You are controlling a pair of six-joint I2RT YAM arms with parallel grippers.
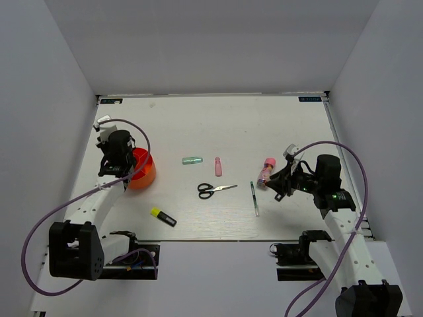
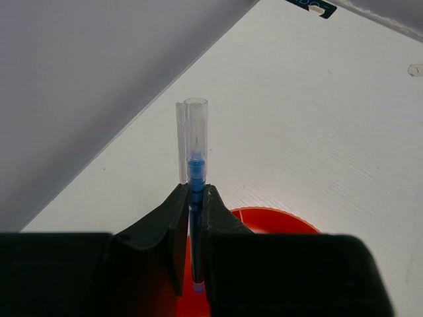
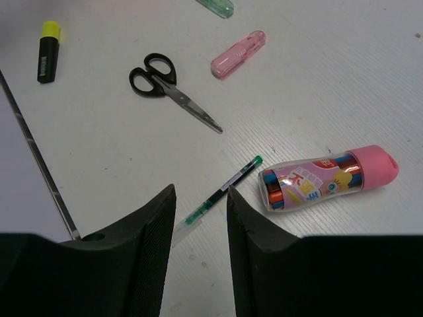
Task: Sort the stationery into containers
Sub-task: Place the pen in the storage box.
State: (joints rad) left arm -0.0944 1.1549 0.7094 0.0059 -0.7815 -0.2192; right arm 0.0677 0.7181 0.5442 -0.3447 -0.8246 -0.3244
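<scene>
The one container, a round orange-red plastic cup (image 1: 144,173), stands at the left of the white counter (image 1: 198,125), half hidden from above by the left arm (image 1: 117,153) that hangs over it; what shows of its inside is bare glossy plastic, and whether anything lies deeper cannot be told. The left wrist view gives what the overhead one hides: the left fingers (image 2: 165,224) are pinched on a thin blue pen (image 2: 195,162), held upright, its clear cap with a flat clip above the black pads and its lower end pointing down over the cup's red rim (image 2: 277,216). The right fingers (image 3: 142,251) are spread with nothing between them, poised above a slim dark pen (image 3: 228,181) with a green tip that lies flat on the counter and shows through their gap. Just beside that pen lies the pink-capped tube (image 3: 327,178), a clear rounded cylinder on its side with a printed cartoon label; only the right wrist view lets that print be seen, while from above it is a small pink shape (image 1: 266,170). Farther left lie the black-handled scissors (image 3: 168,89), blades closed and metallic, a translucent pink bottle (image 3: 238,54), a mint stick (image 3: 218,6) cut off at the frame edge, and a black yellow-capped marker (image 3: 46,49), all apart from one another. The overhead view alone shows the marker (image 1: 162,216) lying nearest the cup.
</scene>
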